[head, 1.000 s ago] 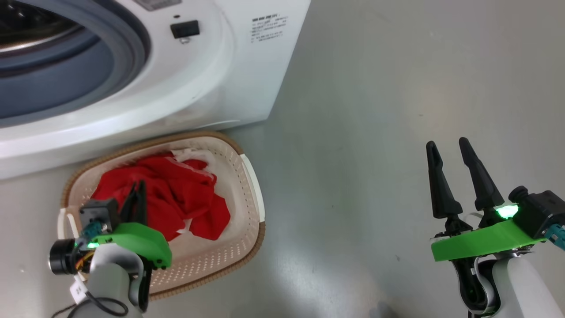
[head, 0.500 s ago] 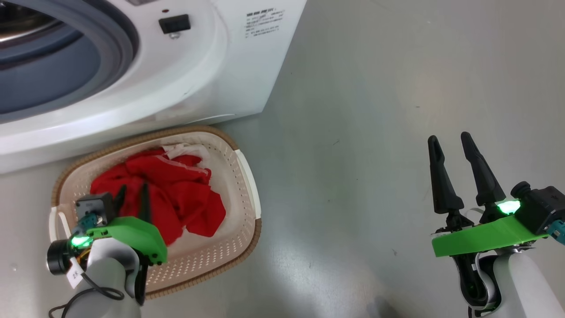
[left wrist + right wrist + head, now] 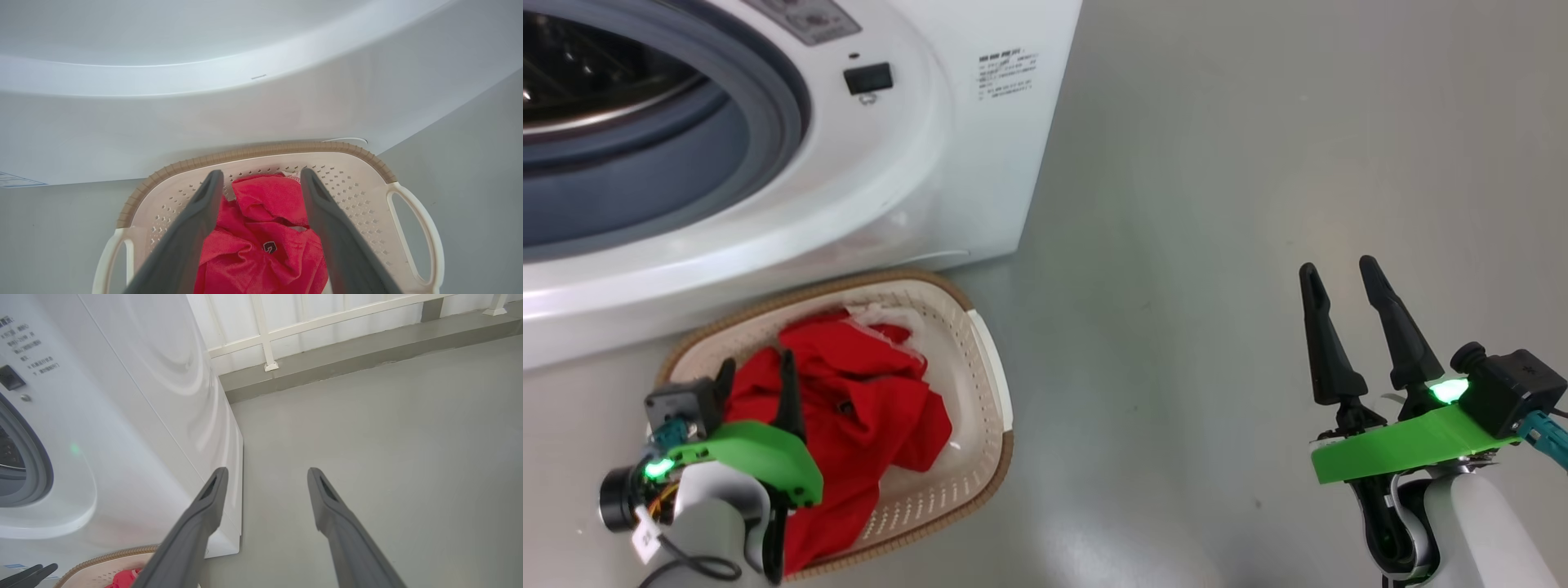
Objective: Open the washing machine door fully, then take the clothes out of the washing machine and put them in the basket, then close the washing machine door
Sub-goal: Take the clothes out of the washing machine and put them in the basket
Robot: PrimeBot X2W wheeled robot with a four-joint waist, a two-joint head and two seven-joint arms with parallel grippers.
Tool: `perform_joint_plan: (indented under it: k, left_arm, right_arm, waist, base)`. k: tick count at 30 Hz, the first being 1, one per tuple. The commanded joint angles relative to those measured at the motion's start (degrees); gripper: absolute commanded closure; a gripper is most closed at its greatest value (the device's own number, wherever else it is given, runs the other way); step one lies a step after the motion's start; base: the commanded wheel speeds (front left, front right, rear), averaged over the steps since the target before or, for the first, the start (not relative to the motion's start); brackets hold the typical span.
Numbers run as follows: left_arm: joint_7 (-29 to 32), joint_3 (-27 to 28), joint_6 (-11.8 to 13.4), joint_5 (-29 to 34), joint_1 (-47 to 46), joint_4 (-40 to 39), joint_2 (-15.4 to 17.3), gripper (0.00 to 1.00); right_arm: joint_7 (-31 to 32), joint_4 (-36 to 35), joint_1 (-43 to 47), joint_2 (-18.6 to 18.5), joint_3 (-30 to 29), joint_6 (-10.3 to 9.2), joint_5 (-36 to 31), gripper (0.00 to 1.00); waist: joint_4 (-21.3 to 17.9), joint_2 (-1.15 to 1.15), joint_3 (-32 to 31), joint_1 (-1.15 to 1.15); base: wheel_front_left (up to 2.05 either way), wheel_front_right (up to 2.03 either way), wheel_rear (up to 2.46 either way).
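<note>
Sitting beside washing machine [image 3: 931, 163], basket [image 3: 968, 367], wide grey floor [image 3: 1217, 245] rightward

Claw [image 3: 260, 174] spread — clothes [image 3: 261, 228] lie in basket [image 3: 253, 153].

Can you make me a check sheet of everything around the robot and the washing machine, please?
Surface: smooth grey floor.
Job's things: red clothes lie in the cream basket, right in front of the washing machine; its grey rubber ring is uncovered.
Clutter: nothing seen.
Grippers: left gripper open over the clothes; right gripper open over the floor.
Cables: black cable loops by the left wrist.
Surroundings: white railing along the far wall.
</note>
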Motion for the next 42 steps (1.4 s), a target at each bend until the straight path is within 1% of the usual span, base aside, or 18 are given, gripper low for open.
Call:
perform_joint_plan:
  k: [1,8,13,21,34,42]
  left_arm:
    - [-0.27,1.68,-0.65,-0.26,2.68,-1.84,1.23,0.0]
    - [-0.27,2.44,-1.45,-1.02,6.49,-6.54,1.17,0.0]
    - [-0.27,1.51,-1.86,-2.6,9.71,-10.35,1.16,0.0]
    - [-0.27,0.59,-2.07,-4.11,14.16,-15.88,1.16,0.0]
    - [-0.27,-0.32,-2.19,-5.33,22.17,-26.31,1.15,0.0]
    - [-0.27,-0.58,-1.88,-5.22,25.73,-33.06,1.15,0.0]
  right_arm:
    - [-0.37,-1.02,1.4,-0.01,0.99,0.36,0.11,0.0]
    - [-0.37,-0.18,3.04,-0.38,1.16,0.36,-0.46,0.0]
    - [-0.37,0.43,4.66,-1.12,1.81,0.36,-0.64,0.0]
    - [-0.37,1.0,6.91,-1.89,2.37,0.36,-0.75,0.0]
    - [-0.37,1.78,11.28,-2.45,2.2,0.36,-0.93,0.0]
    - [-0.37,1.64,13.11,-2.79,1.8,0.36,-0.9,0.0]
  waist:
    - [0.09,0.0,-2.41,0.0]
    - [0.6,0.0,-7.71,0.0]
    - [1.22,0.0,-11.56,0.0]
    - [2.0,0.0,-16.01,0.0]
    - [3.0,0.0,-22.94,0.0]
    - [3.25,0.0,-24.89,0.0]
  base:
    - [0.0,0.0,0.0]
    - [0.0,0.0,0.0]
    - [0.0,0.0,0.0]
    - [0.0,0.0,0.0]
    - [0.0,0.0,0.0]
    - [0.0,0.0,0.0]
